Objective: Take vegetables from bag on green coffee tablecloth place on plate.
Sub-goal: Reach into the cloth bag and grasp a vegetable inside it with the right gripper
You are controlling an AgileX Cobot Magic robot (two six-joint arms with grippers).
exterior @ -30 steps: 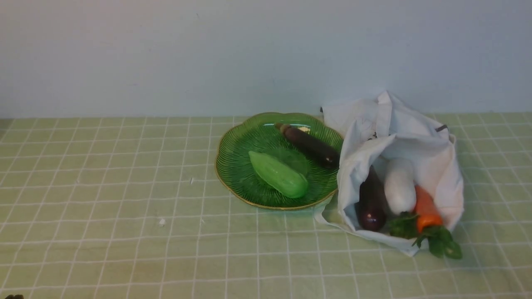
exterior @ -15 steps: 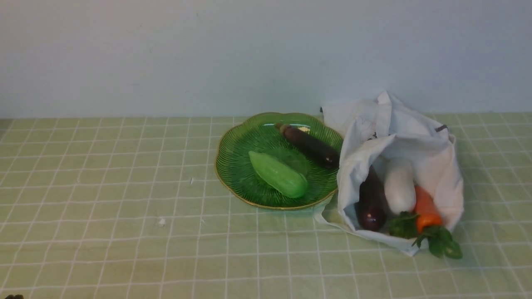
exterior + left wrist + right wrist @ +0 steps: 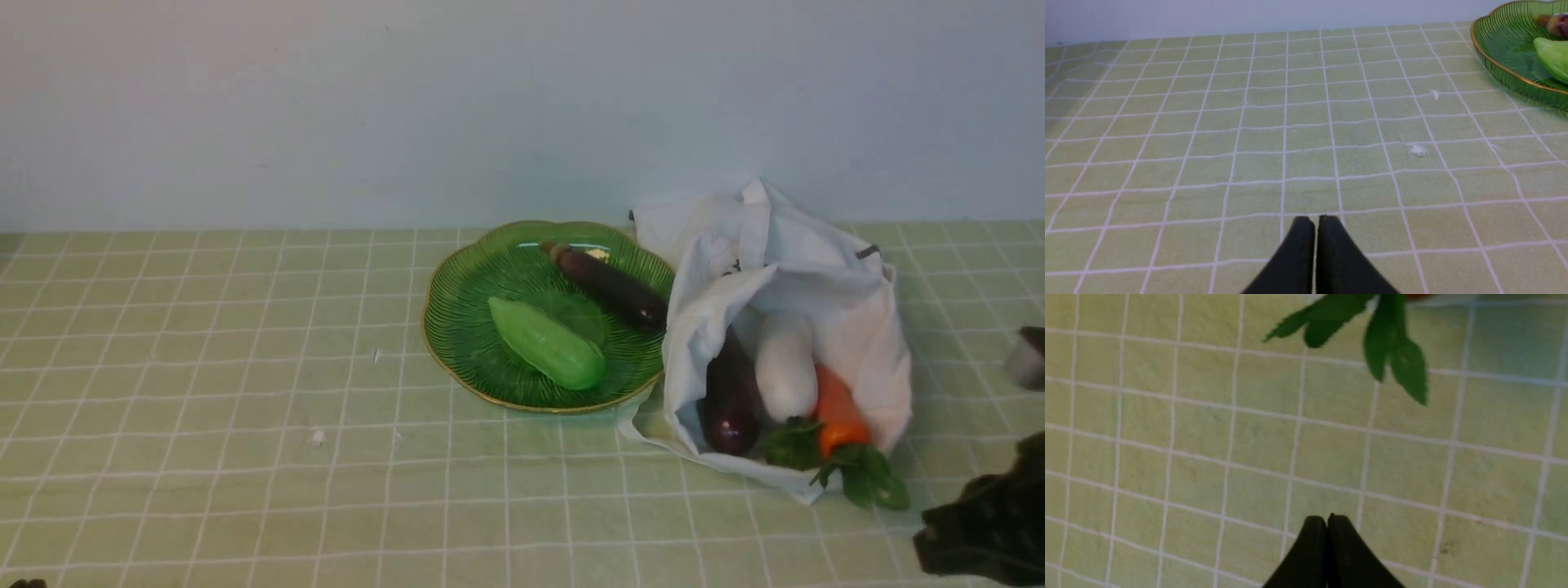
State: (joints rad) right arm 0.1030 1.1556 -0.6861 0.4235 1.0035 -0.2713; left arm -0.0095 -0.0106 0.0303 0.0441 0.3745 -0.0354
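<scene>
The white cloth bag (image 3: 816, 269) lies open on the green tablecloth (image 3: 204, 367), right of the plate (image 3: 465, 327). In its mouth lie a dark-purple eggplant (image 3: 729, 396), a white radish (image 3: 784, 363) and an orange carrot (image 3: 834, 412) with green leaves (image 3: 1392, 347). The plate holds a green vegetable (image 3: 545, 343) and a dark eggplant (image 3: 608, 286). My right gripper (image 3: 1327, 520) is shut and empty, over the cloth just short of the carrot leaves; its arm (image 3: 988, 523) shows at the front right. My left gripper (image 3: 1314, 222) is shut and empty over bare cloth left of the plate (image 3: 1502, 61).
A pale wall (image 3: 490, 106) runs along the back edge of the table. Small white specks (image 3: 318, 437) lie on the cloth left of the plate.
My right arm has come into the front view at the lower right edge, near the bag. The bag, vegetables and plate have not moved.
</scene>
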